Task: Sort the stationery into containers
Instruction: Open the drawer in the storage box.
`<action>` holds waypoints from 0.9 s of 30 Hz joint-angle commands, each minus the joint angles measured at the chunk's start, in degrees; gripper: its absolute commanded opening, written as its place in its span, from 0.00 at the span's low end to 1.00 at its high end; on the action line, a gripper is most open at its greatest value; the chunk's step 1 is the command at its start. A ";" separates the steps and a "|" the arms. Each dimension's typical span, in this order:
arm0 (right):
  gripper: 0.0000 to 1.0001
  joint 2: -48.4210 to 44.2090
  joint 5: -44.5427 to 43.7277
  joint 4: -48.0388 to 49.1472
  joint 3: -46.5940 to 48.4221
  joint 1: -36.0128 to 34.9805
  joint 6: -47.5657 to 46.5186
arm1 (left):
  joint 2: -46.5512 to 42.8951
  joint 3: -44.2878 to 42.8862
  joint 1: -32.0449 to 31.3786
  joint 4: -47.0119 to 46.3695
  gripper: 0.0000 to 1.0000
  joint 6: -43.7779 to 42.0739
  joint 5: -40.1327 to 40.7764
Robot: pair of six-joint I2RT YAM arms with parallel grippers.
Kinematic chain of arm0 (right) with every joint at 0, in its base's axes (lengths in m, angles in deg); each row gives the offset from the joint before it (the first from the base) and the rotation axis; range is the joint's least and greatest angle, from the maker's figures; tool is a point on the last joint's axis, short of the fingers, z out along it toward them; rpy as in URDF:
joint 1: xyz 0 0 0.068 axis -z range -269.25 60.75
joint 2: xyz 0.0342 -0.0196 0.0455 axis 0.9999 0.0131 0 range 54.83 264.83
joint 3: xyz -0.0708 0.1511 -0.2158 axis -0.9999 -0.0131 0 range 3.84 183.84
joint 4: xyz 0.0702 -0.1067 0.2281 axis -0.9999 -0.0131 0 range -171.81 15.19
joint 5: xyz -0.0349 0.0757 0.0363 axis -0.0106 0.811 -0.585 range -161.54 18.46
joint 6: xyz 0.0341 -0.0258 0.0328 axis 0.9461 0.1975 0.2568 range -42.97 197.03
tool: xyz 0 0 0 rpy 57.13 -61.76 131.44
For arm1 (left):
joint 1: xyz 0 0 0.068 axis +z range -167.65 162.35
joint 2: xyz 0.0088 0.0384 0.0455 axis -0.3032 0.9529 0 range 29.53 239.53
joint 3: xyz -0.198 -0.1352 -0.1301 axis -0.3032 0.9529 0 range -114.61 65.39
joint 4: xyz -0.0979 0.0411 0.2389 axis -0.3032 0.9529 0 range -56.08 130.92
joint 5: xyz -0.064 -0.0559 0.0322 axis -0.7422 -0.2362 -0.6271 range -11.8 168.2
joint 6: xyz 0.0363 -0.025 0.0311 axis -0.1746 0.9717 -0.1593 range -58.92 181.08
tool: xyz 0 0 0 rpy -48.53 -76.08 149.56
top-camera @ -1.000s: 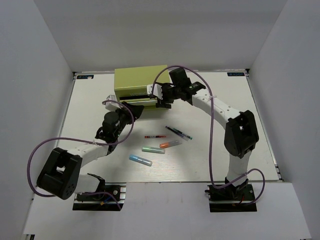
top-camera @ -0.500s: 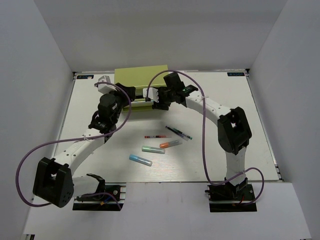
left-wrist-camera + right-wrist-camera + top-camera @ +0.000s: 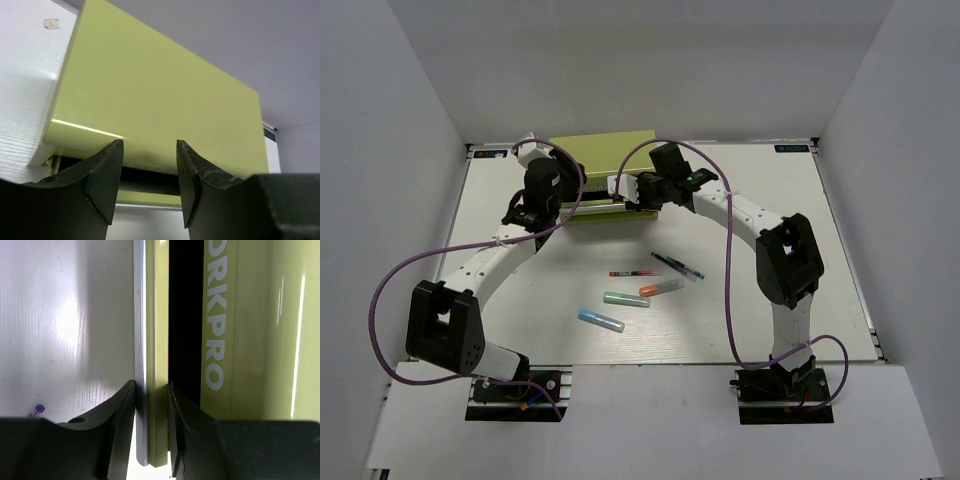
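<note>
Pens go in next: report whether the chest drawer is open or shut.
Slightly open: the right wrist view shows a dark gap between the drawer front and the chest; the right pincer grips that front.

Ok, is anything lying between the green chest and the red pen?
No. In the top view, the stretch of white table between the chest and the red pen is bare.

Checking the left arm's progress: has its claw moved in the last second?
Yes. The left claw moved farther back, reaching the left end of the olive chest.
</note>
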 commanded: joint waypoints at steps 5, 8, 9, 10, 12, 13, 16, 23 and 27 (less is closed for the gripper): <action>0.26 -0.38 4.74 -5.24 2.27 -0.47 -0.86 | 2.90 -4.51 1.93 5.03 0.63 5.16 -5.72; 0.24 -0.81 5.88 -6.91 2.27 -0.47 -1.47 | 3.43 -5.66 1.93 7.05 0.66 6.39 -6.42; 0.24 -0.73 6.06 -7.35 2.27 -0.56 -1.74 | 3.95 -5.66 1.93 7.06 0.66 6.40 -6.95; 0.24 -0.90 6.24 -8.13 2.27 -0.56 -2.00 | 3.96 -5.66 2.45 7.67 0.66 7.01 -6.95; 0.24 -0.99 7.20 -8.75 2.18 -0.47 -2.26 | 4.48 -5.66 2.46 7.67 0.67 7.01 -7.48; 0.24 -1.42 7.56 -9.54 2.01 -0.47 -2.79 | 4.49 -5.66 2.46 7.67 0.67 7.01 -8.00; 0.24 -1.95 8.87 -11.03 1.66 -0.56 -3.75 | 4.49 -5.66 2.46 7.67 0.67 7.54 -8.53; 0.24 -3.27 9.58 -12.62 0.87 -0.99 -4.55 | 5.54 -6.72 2.46 8.20 0.67 7.54 -9.06; 0.24 -3.54 10.20 -13.59 0.87 -1.00 -4.99 | 6.07 -6.72 2.46 8.20 0.67 7.54 -9.59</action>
